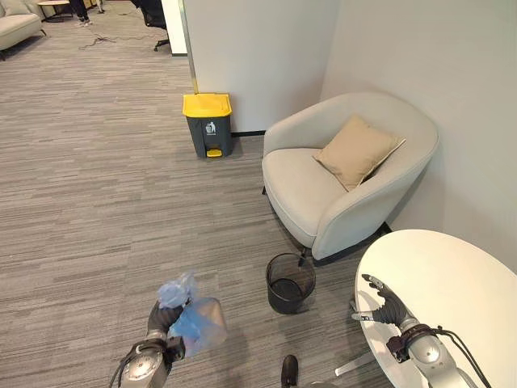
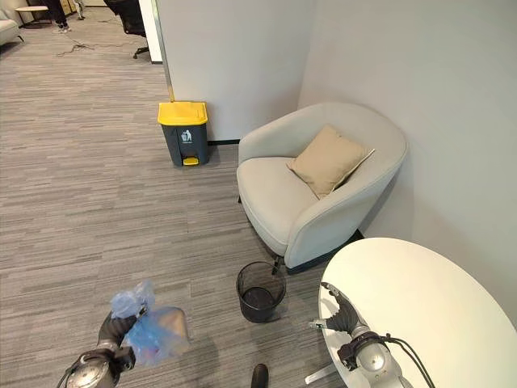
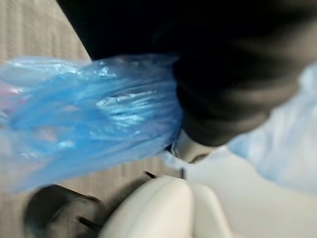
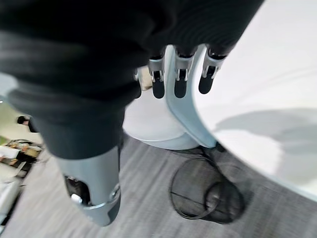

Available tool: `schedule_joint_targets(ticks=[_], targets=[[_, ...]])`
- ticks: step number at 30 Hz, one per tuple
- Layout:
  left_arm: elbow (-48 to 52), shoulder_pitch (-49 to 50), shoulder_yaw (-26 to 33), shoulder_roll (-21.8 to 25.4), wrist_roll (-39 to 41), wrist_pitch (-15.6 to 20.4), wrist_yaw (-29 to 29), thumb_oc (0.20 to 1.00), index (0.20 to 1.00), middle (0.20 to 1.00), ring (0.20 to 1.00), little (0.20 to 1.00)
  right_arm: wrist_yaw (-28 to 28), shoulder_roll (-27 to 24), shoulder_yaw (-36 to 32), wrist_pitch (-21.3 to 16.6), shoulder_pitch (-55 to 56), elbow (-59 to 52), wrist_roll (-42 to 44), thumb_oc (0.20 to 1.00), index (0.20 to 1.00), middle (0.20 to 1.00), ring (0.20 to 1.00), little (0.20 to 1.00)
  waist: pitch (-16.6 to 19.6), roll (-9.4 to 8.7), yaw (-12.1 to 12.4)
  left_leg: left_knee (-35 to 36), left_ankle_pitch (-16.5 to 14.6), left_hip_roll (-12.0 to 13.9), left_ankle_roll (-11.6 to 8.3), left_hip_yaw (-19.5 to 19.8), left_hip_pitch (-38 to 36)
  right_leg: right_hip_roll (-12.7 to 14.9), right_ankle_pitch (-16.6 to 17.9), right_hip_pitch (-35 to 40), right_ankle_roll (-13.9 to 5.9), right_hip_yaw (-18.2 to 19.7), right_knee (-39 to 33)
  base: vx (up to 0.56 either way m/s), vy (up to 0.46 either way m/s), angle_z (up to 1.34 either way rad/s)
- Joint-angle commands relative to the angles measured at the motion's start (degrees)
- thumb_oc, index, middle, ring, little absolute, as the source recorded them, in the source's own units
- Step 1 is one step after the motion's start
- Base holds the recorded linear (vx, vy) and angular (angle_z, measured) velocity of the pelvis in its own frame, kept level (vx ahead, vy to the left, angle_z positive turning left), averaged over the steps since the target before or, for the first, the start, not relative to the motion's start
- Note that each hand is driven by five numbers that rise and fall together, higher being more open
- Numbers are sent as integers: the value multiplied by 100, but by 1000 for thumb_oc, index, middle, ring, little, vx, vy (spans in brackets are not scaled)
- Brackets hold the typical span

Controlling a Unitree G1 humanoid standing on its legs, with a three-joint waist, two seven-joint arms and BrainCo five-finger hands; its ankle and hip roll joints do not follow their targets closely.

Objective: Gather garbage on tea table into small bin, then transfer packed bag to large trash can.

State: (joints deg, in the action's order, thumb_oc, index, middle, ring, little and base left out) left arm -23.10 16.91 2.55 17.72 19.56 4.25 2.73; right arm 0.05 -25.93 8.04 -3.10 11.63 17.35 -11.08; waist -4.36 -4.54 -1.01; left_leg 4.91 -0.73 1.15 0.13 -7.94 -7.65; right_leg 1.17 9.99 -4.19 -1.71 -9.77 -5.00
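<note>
My left hand [image 1: 164, 318] is low at the near left, shut on the gathered neck of a blue plastic garbage bag [image 1: 196, 325], which bulges to the hand's right above the carpet. The bag's blue film [image 3: 84, 116] shows close in the left wrist view. A small black mesh bin [image 1: 290, 283] stands on the floor between the armchair and the white round tea table [image 1: 460, 283]. My right hand [image 1: 386, 304] hovers over the table's near left edge with its fingers [image 4: 181, 79] straight, holding nothing. The large grey trash can with a yellow lid [image 1: 208, 124] stands far off against the wall.
A cream armchair [image 1: 339, 174] with a tan cushion [image 1: 356, 150] stands against the right wall, behind the mesh bin. Grey carpet [image 1: 97, 202] stretches from the bag to the yellow-lidded can. A sofa [image 1: 18, 28] and chair legs stand in the far background.
</note>
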Motion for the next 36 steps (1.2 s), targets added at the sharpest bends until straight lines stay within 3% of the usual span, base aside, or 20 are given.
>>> schedule_joint_targets(ticks=[1,5,6,8,11,12,13,15,18,21,22,23,26,32,36], targets=[[46,-264,279,146,22,287,-73,200,200,200,200,200,-16,-22,-105,-175,-328,-206,192,1000,1000,1000,1000,1000,-46,15,46,-327,-321,-82,-116,319,354,322,-1350,650,-425,131,552,-46,-46,10],[-182,-263,381,128,135,293,-4,200,200,200,200,200,-118,-42,-137,-179,-449,-63,274,1000,1000,1000,1000,1000,-383,26,157,-860,-364,-114,-168,427,820,370,-1370,493,-371,38,620,-153,-44,21],[-266,-419,359,171,145,319,54,200,200,200,200,200,-256,-46,-196,-195,-535,-14,349,1000,1000,1000,1000,1000,-565,8,187,-1159,-327,-120,-265,393,1208,436,-1352,344,-352,-128,649,-244,-31,43],[-264,-476,349,178,168,339,78,200,200,200,200,200,-303,-35,-209,-193,-577,43,382,1000,1000,1000,1000,1000,-611,9,195,-1296,-304,-102,-300,351,1405,481,-1338,272,-348,-229,659,-157,-9,50],[-246,-557,280,225,127,350,89,200,200,200,200,200,-440,-76,-274,-164,-523,125,341,1000,1000,1000,1000,1000,-676,43,156,-1512,-335,158,-274,-335,1623,647,-1334,153,-352,-698,704,-83,26,60],[-245,-557,280,225,127,350,89,200,200,200,200,200,-441,-76,-274,-165,-524,126,341,1000,1000,1000,1000,1000,-672,45,155,-1526,-343,162,-274,-333,1634,645,-1334,148,-352,-699,705,31,32,81],[-308,-632,214,257,75,321,59,200,200,200,200,200,-471,-53,-282,-150,-460,167,324,1000,1000,1000,1000,1000,-668,79,61,-1557,-503,337,-283,-743,1551,689,-1412,175,-409,-899,732,50,49,101],[-440,-778,91,296,-2,318,44,200,200,200,200,200,-500,-9,-259,-131,-464,208,337,1000,1000,1000,1000,1000,-664,120,-36,-1462,-505,385,-253,-920,1518,732,-1409,152,-440,-1055,769,48,99,92],[-442,-884,-46,308,-95,336,79,200,200,200,200,200,-562,39,-131,-81,-611,330,309,1000,1000,1000,1000,1000,-675,127,-29,-1423,-538,332,-175,-837,1568,833,-1407,143,-481,-1086,872,71,179,53],[-357,-967,-95,379,-218,330,86,200,200,200,200,200,-582,192,-37,-60,-734,373,274,1000,1000,1000,1000,1000,-696,84,46,-1332,-645,151,2,-802,1501,1101,-1454,10,-594,-1044,1470,112,262,25],[-352,-1083,-151,484,-317,336,109,200,200,200,200,200,-603,270,-34,-67,-727,322,282,1000,1000,1000,1000,1000,-754,53,24,-1299,-701,73,46,-724,1415,1204,-1486,-129,-649,-920,2006,105,233,19],[-328,-1205,-229,569,-373,344,116,200,200,200,200,200,-607,322,-49,-76,-680,278,317,1000,1000,1000,1000,1000,-832,31,-105,-1246,-606,3,103,-607,1368,1022,-1355,-445,-590,-552,2278,79,163,25],[-345,-1343,-256,609,-353,378,140,200,200,200,200,200,-617,316,-56,-105,-697,285,420,1000,1000,1000,1000,1000,-865,40,-239,-1212,-697,-64,109,-405,1234,818,-1283,-756,-554,-220,2136,142,59,82],[-466,-1411,-221,567,-333,383,244,200,200,200,200,200,-637,253,50,-60,-862,310,437,1000,1000,1000,1000,1000,-1029,-44,-300,-1152,-1076,-367,185,-66,753,770,-694,-1423,-683,-190,1361,254,4,14],[-507,-1323,-231,430,-367,369,225,200,200,200,200,200,-608,198,73,-24,-847,270,395,1000,1000,1000,1000,1000,-1041,-9,-364,-1180,-1409,-522,169,202,355,693,-455,-1692,-779,-230,999,394,-52,41]])
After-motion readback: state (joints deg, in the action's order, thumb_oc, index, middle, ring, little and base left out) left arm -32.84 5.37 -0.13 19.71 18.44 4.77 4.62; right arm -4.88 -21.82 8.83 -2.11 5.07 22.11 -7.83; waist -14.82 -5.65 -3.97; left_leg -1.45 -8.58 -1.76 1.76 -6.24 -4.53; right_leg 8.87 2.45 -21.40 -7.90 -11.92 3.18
